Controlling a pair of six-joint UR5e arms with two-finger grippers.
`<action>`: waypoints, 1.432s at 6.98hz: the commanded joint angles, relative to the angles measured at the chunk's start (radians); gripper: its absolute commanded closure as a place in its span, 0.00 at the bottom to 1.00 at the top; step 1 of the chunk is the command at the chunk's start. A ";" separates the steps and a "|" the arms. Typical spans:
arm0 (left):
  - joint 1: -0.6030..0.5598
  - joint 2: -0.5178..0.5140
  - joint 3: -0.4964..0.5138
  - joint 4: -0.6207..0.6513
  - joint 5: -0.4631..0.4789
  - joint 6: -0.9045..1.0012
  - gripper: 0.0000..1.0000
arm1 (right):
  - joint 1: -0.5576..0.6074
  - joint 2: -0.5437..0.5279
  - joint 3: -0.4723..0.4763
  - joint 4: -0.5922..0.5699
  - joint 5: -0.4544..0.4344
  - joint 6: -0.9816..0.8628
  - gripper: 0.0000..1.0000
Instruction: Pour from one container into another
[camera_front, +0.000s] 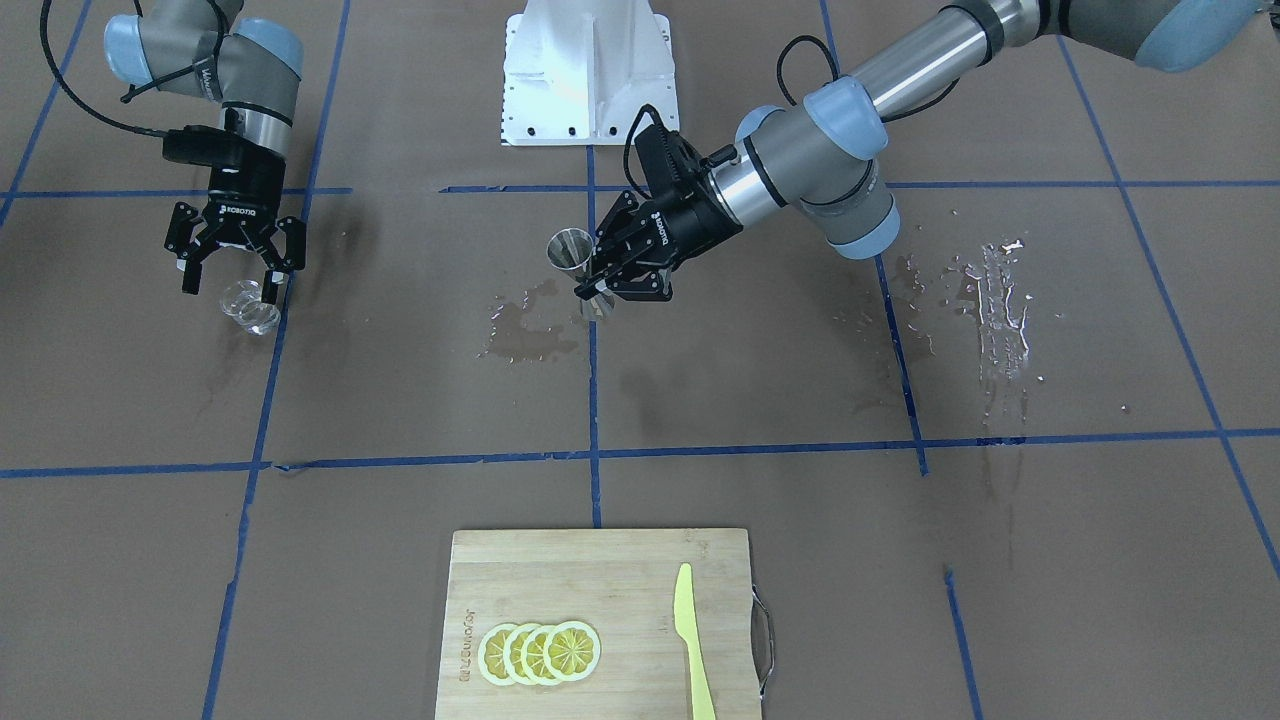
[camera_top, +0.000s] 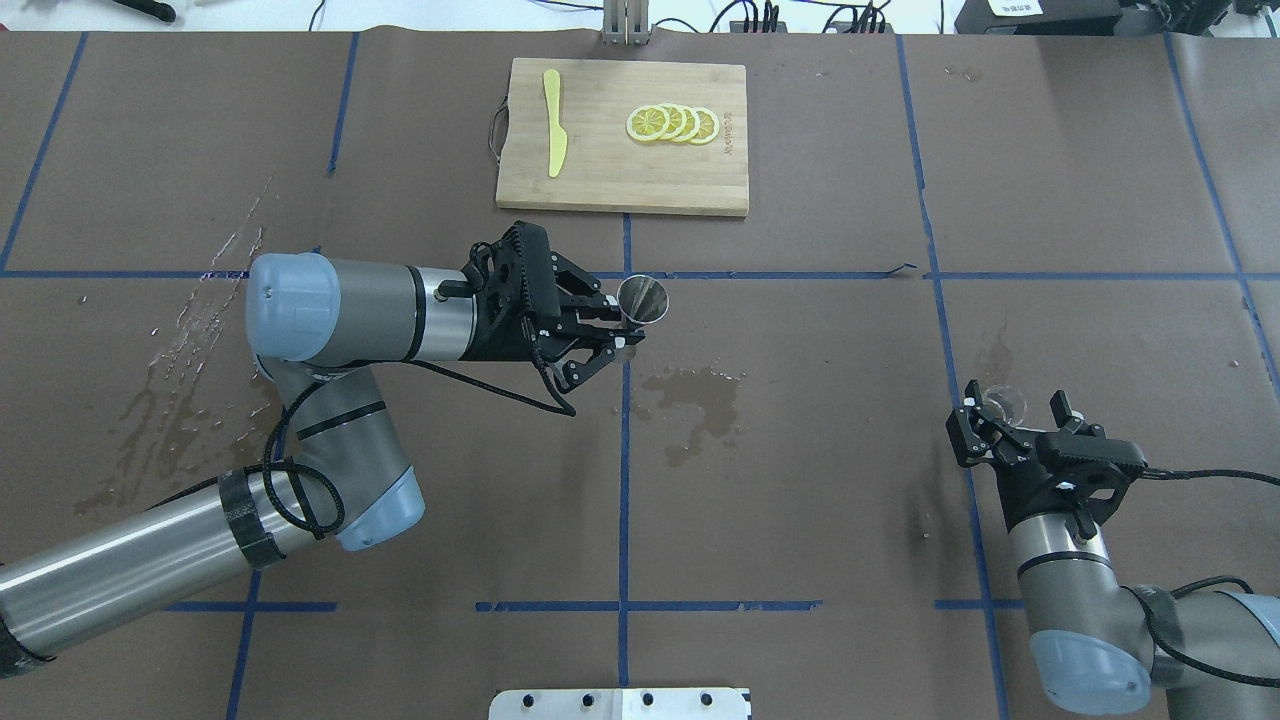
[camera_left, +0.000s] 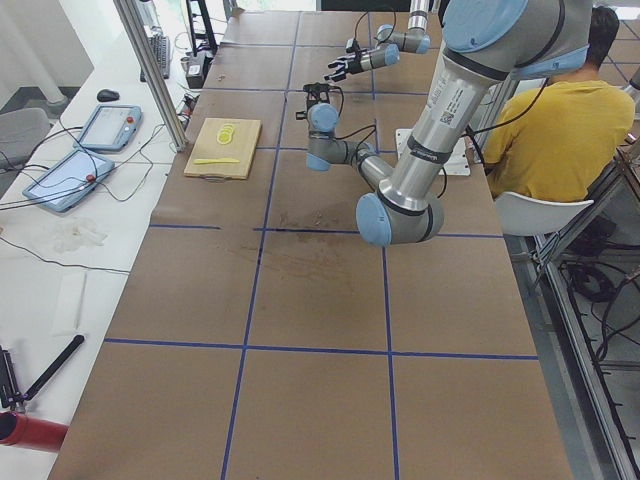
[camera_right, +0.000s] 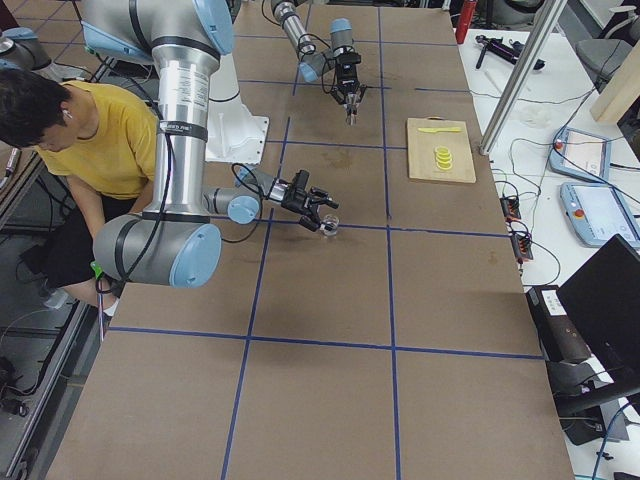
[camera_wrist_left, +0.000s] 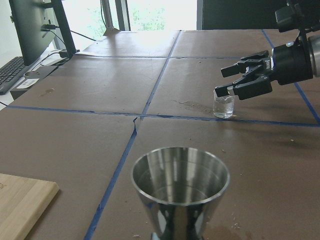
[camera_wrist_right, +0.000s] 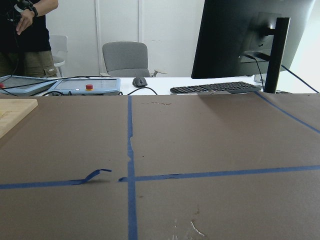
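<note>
Tumbler (camera_wrist_left: 223, 104): one; small, clear, short and round, standing upright on the table on the robot's right side.
Jigger (camera_wrist_left: 180, 182): one; shiny steel, two cones joined at a narrow waist, mouth up, at the table's middle near a wet patch (camera_top: 700, 395).
Left gripper (camera_top: 618, 338): clamped on the jigger's waist.
Right gripper (camera_front: 232, 285): fingers spread apart either side of the tumbler; contact unclear.
Far side: one cutting board (camera_top: 600, 180), four lemon slices (camera_top: 672, 123), one yellow knife (camera_top: 553, 135).
</note>
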 joint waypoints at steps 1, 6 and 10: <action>0.000 0.000 0.000 0.000 0.001 0.000 1.00 | -0.015 0.005 -0.013 0.000 -0.015 0.007 0.00; 0.000 0.002 0.001 -0.008 0.000 0.000 1.00 | -0.035 0.050 -0.115 -0.003 -0.046 -0.005 0.00; 0.000 0.002 0.000 -0.008 0.000 0.000 1.00 | -0.037 0.053 -0.147 -0.002 -0.058 -0.005 0.10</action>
